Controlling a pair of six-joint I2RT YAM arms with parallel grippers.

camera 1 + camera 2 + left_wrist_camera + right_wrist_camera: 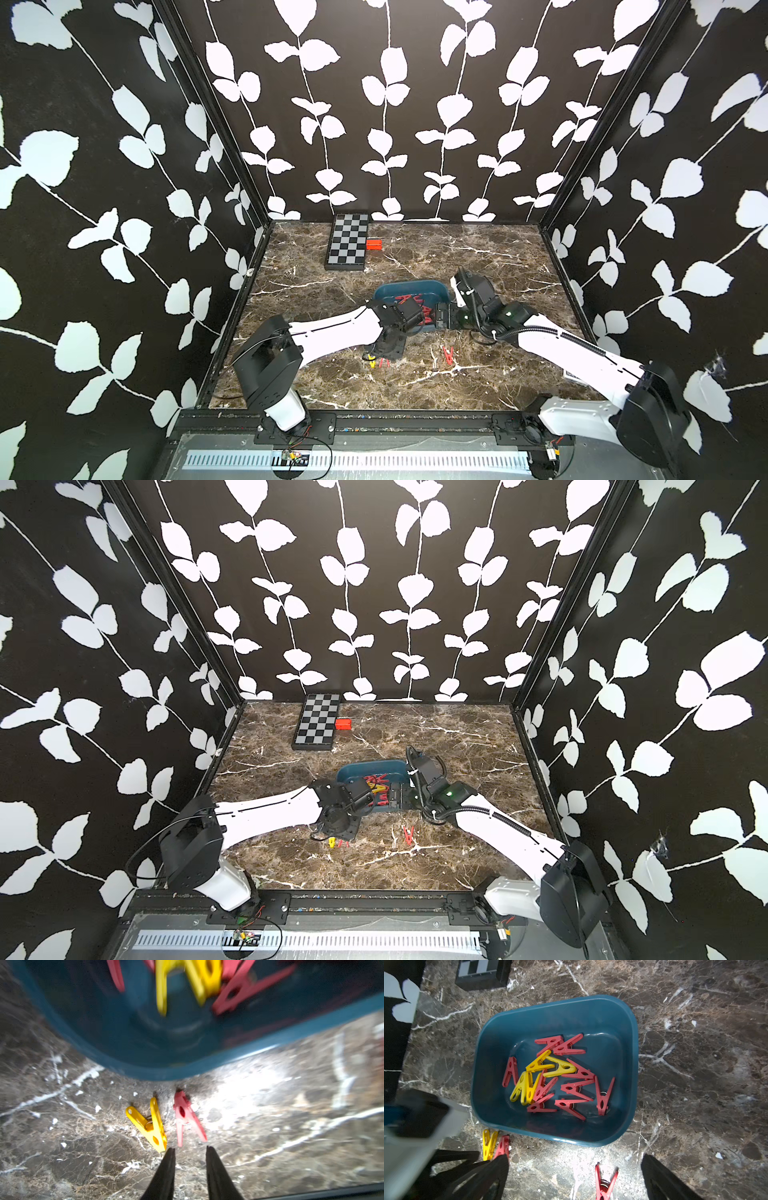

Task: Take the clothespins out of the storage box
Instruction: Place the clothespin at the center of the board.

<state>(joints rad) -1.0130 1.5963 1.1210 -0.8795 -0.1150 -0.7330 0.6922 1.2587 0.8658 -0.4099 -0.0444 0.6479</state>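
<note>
We saw storage box (571,1018) mid-frame on table (695,1084). Many clothespins (566,1048) inside, few outside near bottom. Left fingers (166,1172) little apart, empty. Right fingers (662,1180) wide apart, empty.

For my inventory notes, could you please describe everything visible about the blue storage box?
The storage box is a shallow teal-blue tray, apparently glossy plastic, rectangular with rounded corners and low sloping walls. It sits upright and flat on the marble-patterned table, holding a loose heap of red and yellow clothespins.
</note>
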